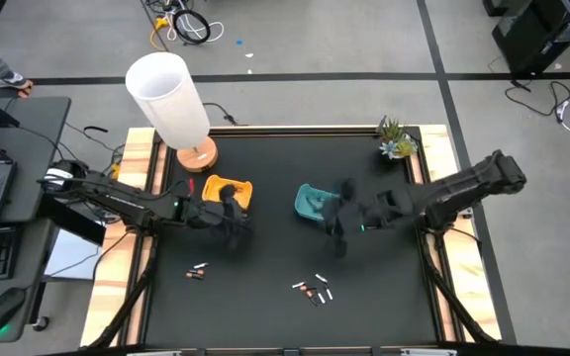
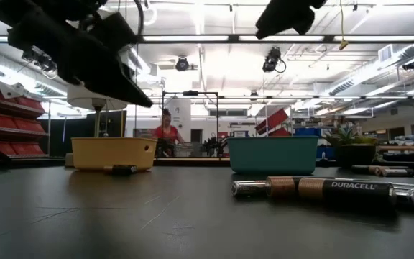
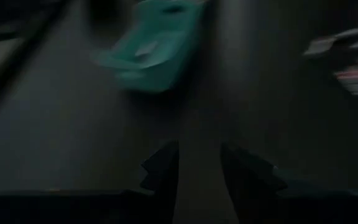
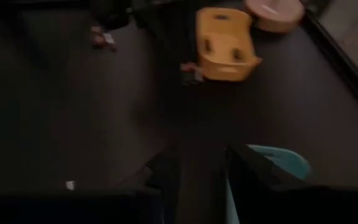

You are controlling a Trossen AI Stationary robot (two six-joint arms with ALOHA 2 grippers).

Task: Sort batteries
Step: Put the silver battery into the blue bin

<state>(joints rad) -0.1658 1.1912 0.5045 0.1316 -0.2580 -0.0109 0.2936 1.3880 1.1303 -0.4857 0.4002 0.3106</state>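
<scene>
Several batteries [image 1: 315, 290] lie on the black table near its front edge, right of centre, and a few more [image 1: 198, 269] lie to the left; they show close in the low view [image 2: 329, 188]. A few batteries lie on the table beside the yellow tray [image 1: 228, 191]. The teal tray [image 1: 315, 203] stands near the table's middle. My left gripper [image 1: 231, 225] hovers just in front of the yellow tray, open and empty [image 3: 201, 171]. My right gripper [image 1: 339, 235] hovers just in front of the teal tray, open and empty [image 4: 201, 171].
A white lamp on a wooden base [image 1: 171, 99] stands at the table's far left. A small potted plant [image 1: 396, 138] stands at the far right corner. A person [image 2: 167, 133] shows in the room beyond the table.
</scene>
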